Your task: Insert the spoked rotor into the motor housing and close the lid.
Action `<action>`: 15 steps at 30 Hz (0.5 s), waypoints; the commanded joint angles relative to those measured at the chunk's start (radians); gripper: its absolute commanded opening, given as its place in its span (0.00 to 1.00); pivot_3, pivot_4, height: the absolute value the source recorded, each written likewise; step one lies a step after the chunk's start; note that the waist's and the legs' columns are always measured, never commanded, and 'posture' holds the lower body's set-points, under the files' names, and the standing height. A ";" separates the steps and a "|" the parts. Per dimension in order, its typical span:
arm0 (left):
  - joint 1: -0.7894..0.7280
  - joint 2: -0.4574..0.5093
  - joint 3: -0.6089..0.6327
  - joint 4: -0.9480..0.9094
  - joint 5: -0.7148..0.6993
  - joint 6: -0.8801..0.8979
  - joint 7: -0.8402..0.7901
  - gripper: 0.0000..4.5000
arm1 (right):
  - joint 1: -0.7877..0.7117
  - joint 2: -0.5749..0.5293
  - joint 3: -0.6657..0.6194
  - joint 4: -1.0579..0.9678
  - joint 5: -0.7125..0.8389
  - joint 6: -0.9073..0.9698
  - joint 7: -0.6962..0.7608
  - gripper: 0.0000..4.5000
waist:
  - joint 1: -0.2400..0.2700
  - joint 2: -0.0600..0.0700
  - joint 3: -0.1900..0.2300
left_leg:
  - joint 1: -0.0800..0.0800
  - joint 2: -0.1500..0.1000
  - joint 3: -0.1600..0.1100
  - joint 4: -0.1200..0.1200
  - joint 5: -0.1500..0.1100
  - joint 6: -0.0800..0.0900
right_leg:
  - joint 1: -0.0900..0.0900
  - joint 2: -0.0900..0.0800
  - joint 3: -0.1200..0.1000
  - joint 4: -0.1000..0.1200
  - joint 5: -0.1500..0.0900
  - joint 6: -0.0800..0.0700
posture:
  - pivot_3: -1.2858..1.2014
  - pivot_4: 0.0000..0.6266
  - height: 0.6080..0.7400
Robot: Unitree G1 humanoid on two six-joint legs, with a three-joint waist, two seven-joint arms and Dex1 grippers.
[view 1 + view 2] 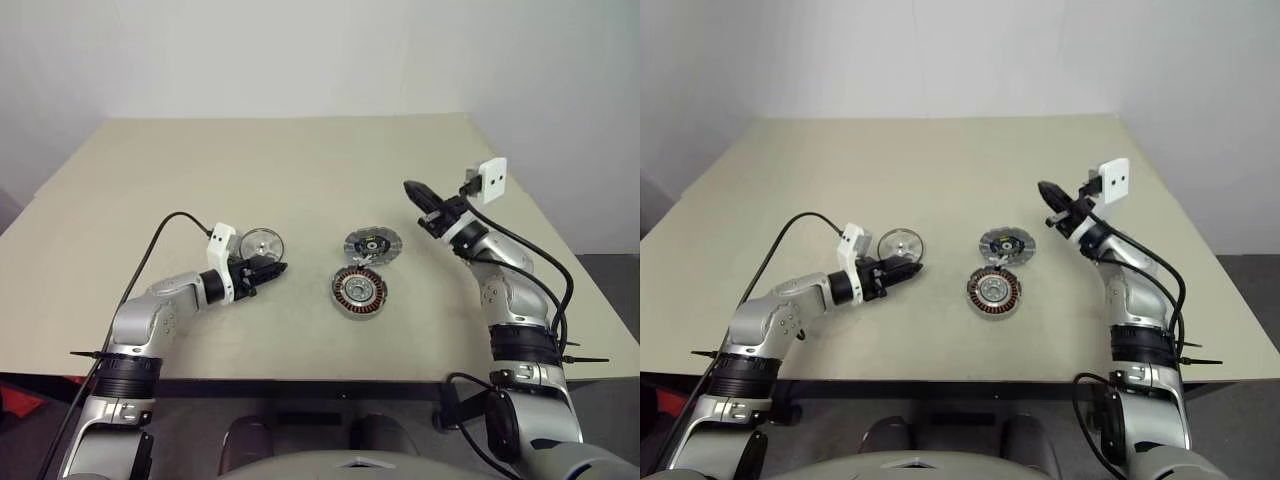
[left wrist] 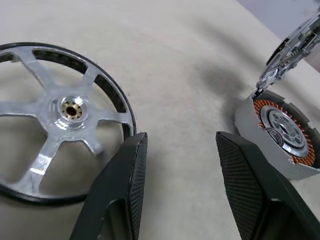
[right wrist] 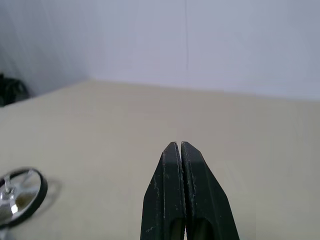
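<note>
On the left side of the flat tan table (image 1: 300, 170), the left gripper (image 1: 272, 270) lies low over the top with its two black fingers partly apart and nothing between them. Just beside its tips lies the spoked rotor (image 1: 262, 243), a small shiny silver metal wheel with open spokes and a little hub in the middle. It lies flat on the table, and in the left wrist view one finger (image 2: 131, 170) sits right by its dark rim. Near the middle of the table is the motor housing (image 1: 359, 290), a round dark metal disc with a ring of copper-coloured wire around a silver centre. Just behind it, touching or almost touching, is the lid (image 1: 372, 243), a round grey disc with a bumpy rim and a black centre. On the right, the right gripper (image 1: 412, 190) is up in the air above the table, with its black fingers pressed together and holding nothing.
</note>
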 commanded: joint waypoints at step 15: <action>0.014 0.009 0.020 -0.051 -0.024 0.000 -0.010 0.51 | 0.084 -0.156 0.078 -0.239 0.250 0.282 0.285 0.01 | 0.012 0.000 0.000 | -0.001 0.000 0.000 0.001 -0.001 0.002 | 0.000 0.000 0.000 -0.001 0.000 0.000 | 0.52 0.00 1.00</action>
